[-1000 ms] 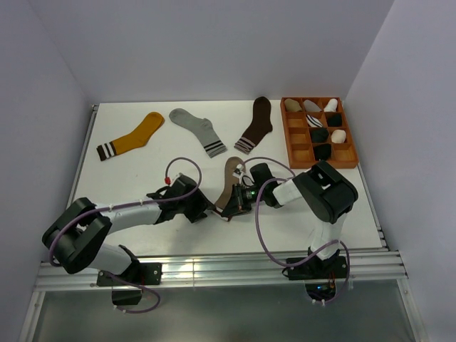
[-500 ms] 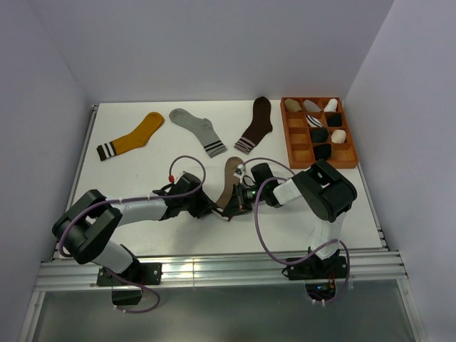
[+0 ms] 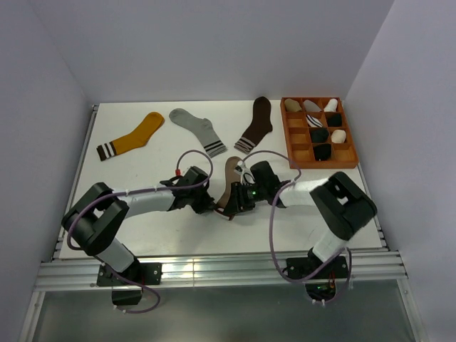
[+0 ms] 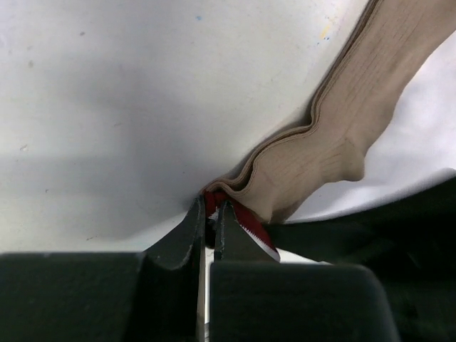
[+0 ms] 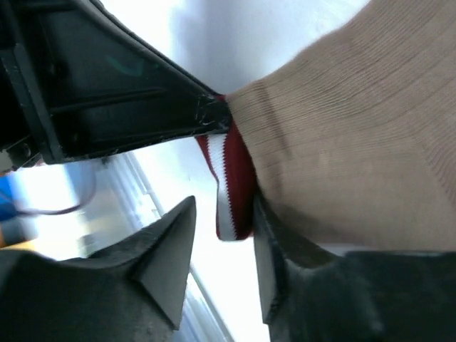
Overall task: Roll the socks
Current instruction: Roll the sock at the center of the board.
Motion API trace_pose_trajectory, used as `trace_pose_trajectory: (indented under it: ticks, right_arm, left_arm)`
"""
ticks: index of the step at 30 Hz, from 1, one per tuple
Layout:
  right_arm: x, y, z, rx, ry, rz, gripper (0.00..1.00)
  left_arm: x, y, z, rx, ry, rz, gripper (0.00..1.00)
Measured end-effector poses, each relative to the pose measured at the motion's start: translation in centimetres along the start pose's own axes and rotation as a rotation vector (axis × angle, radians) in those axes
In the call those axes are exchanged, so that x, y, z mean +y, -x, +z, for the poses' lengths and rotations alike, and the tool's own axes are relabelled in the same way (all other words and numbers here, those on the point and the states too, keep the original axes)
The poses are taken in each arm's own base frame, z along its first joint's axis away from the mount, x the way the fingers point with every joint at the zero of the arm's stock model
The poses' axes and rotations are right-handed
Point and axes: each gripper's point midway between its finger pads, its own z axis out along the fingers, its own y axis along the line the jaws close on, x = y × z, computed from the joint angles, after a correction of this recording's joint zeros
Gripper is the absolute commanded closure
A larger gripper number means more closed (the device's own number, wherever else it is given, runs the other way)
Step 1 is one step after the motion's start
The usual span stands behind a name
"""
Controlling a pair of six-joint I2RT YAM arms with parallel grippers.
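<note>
A taupe sock [image 3: 230,177] with a maroon-and-white cuff [image 4: 251,225] lies folded at the middle of the table, its cuff end raised between the two grippers. My left gripper [image 3: 213,207] [image 4: 210,211] is shut on the maroon cuff edge. Right beside it, my right gripper [image 3: 232,206] [image 5: 222,212] stands open. The cuff [image 5: 234,187] hangs between its jaws and rests against one fingertip [image 5: 265,235]. The sock's ribbed body [image 5: 349,149] fills that wrist view, with the left gripper's dark fingers [image 5: 135,100] at upper left.
A mustard sock [image 3: 132,136], a light grey sock [image 3: 197,129] and a dark brown sock [image 3: 256,125] lie along the table's far side. An orange compartment tray [image 3: 288,135] with several rolled socks stands at the back right. The metal rail [image 3: 214,265] marks the near edge.
The left gripper moved right to the cuff and shut on it. The right gripper, shut on the cuff before, has opened. The right arm shifted slightly rightward at its elbow.
</note>
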Motion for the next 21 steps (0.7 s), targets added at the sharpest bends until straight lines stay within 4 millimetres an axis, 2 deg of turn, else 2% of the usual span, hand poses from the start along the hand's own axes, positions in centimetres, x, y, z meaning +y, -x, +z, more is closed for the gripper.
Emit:
trace_pose_trajectory:
  ticks: [10,16,21]
  right_arm:
    - [4.1,1.6,-1.8,-0.24,-0.301,-0.474,0.5]
    - [3.7,0.7,-1.3,-0.255,-0.435,-0.624,0.5]
    - [2.5,-0.2,-0.5,-0.216,-0.509,-0.675,0.54]
  left_arm:
    - [-0.2,0.2,0.2,0.033,0.093,0.107,1.0]
    - [-0.2,0.2,0.1,0.043,0.118,0.142,1.0]
    - [-0.1,0.3,0.0,0.046,0.129,0.157,1.0]
